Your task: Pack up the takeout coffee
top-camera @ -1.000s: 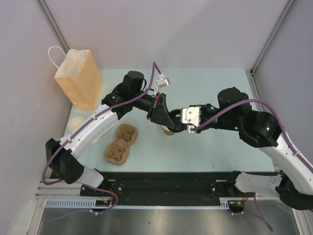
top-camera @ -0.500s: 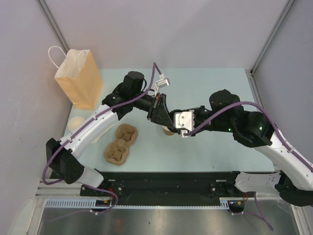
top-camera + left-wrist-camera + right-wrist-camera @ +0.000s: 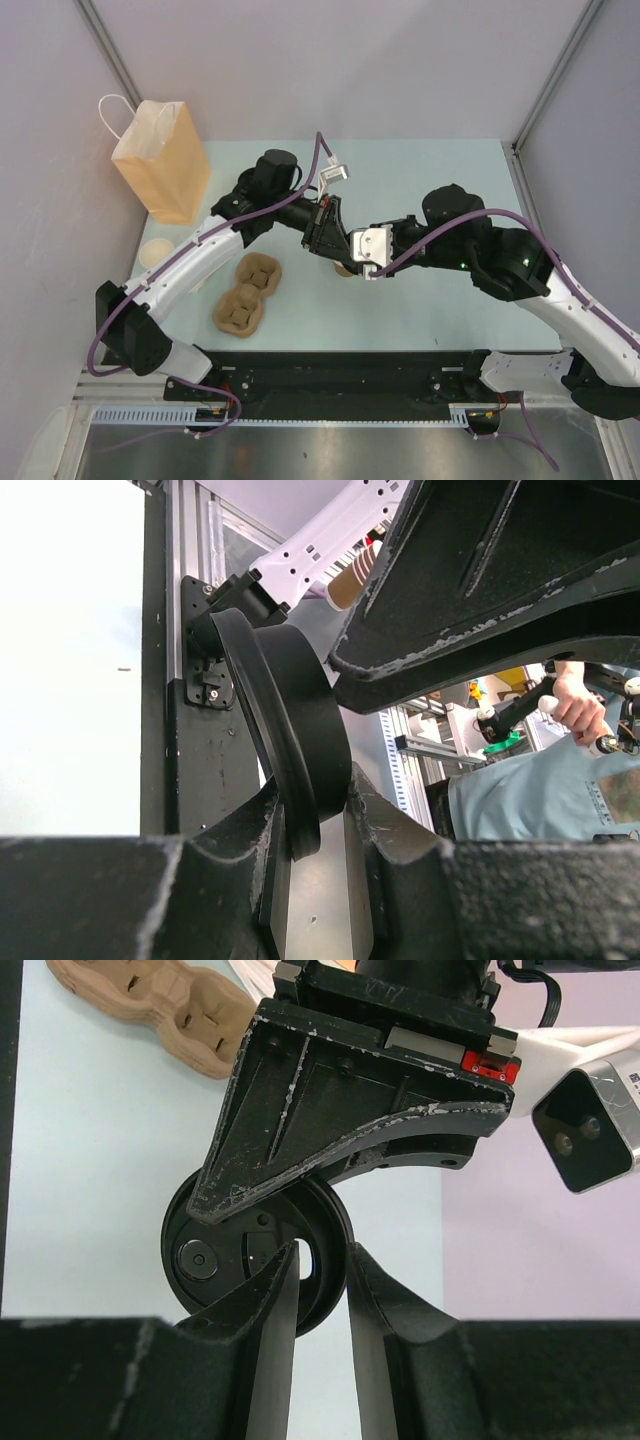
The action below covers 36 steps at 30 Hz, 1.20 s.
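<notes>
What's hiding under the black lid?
In the right wrist view, only pale blue table shows around the black lid. From above, a bit of brown paper cup peeks out below the left gripper and right gripper. Anything directly underneath is hidden.

We see the takeout coffee (image 3: 343,268) near the middle of the table (image 3: 450,170), a small brown paper cup under a round black lid (image 3: 210,1260). From above only a brown sliver shows. The right wrist view faces the lid flat-on. The left wrist view shows its rim edge-on, pinched by the left gripper (image 3: 312,785).
</notes>
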{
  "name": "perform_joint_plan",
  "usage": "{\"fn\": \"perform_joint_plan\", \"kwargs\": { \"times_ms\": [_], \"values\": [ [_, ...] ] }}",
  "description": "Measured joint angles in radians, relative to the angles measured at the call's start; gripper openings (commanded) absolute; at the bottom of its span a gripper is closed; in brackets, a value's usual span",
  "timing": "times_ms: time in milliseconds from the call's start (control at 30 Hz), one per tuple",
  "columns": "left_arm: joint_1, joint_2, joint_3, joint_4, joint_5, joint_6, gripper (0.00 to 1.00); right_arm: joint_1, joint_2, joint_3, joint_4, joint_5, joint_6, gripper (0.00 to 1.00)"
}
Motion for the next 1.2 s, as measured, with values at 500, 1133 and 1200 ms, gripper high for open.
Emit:
{"fn": "perform_joint_plan", "kwargs": {
  "times_ms": [500, 1133, 1200],
  "values": [
    [-0.004, 0.0, -0.006, 0.026, 0.019, -0.027, 0.15, 0.008, 0.002, -0.019, 0.002, 0.019, -0.041, 0.2],
    [-0.006, 0.0, -0.038, 0.084, 0.041, -0.071, 0.11, 0.035, 0.002, -0.039, 0.0, 0.059, -0.076, 0.26],
    [-0.006, 0.0, -0.045, 0.095, 0.045, -0.079, 0.1, 0.035, 0.002, -0.039, 0.0, 0.06, -0.076, 0.27]
  ]
}}
